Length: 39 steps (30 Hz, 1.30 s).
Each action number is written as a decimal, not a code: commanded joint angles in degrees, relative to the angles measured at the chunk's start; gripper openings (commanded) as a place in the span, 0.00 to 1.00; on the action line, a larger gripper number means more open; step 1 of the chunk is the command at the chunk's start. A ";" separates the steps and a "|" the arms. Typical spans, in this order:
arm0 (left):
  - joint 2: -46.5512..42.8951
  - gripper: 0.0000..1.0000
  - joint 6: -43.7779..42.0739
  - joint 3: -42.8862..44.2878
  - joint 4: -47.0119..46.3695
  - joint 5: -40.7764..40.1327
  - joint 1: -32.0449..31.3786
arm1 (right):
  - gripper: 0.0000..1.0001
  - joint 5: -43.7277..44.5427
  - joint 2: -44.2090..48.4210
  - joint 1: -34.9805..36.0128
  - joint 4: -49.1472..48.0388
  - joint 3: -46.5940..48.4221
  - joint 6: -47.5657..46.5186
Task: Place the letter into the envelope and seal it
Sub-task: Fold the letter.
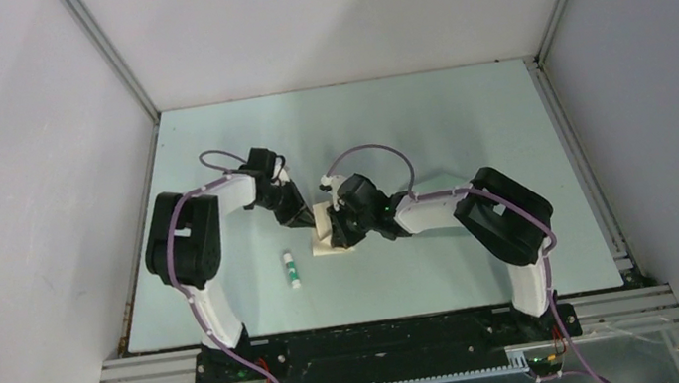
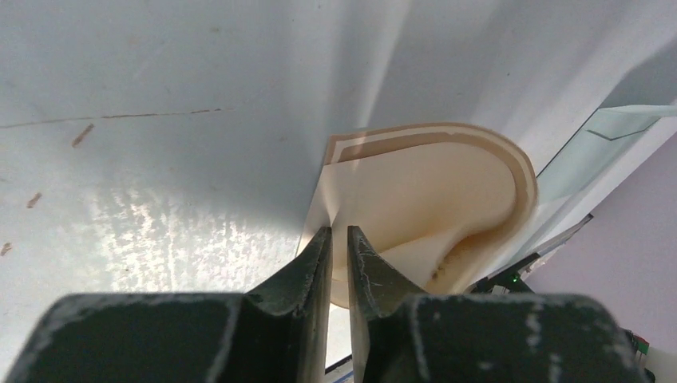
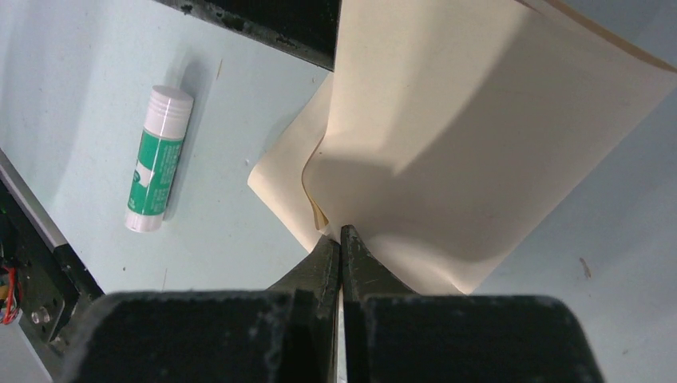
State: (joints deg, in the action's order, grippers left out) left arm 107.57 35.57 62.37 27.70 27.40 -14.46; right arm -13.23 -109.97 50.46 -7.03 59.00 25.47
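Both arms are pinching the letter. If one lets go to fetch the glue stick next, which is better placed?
Left, probably. The glue stick lies on its side of the letter; the right arm would have to cross the letter, and its jaws are shut on it.

We are seeing a glue stick (image 1: pixel 292 269) lying flat on the pale green table (image 1: pixel 466 124) — white body, green label, ribbed white cap — and it is resting near the table's front edge, left of centre, its length running roughly front to back. Plain pale walls (image 1: pixel 9 148) are closing in the table on the left, back and right, with metal strips (image 1: pixel 111 58) running up the corners. A few small brown marks (image 2: pixel 82 134) are showing on the tabletop in the left wrist view.
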 commanded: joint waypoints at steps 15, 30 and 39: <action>-19.15 0.24 7.09 -3.19 -4.80 -2.05 2.35 | 0.00 1.45 -3.23 -0.71 3.38 2.89 1.98; -4.63 0.20 10.86 -4.67 -15.62 4.13 2.16 | 0.02 1.99 -2.25 -0.25 3.87 2.92 2.08; 0.86 0.17 2.73 1.42 -1.93 -4.96 2.24 | 0.53 -0.91 5.92 0.16 4.85 2.09 0.36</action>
State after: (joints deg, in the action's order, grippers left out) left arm 107.85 44.12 60.36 18.70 28.16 -12.36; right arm -14.39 -110.41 51.09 -5.91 61.32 27.81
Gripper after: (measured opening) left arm 0.187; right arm 0.472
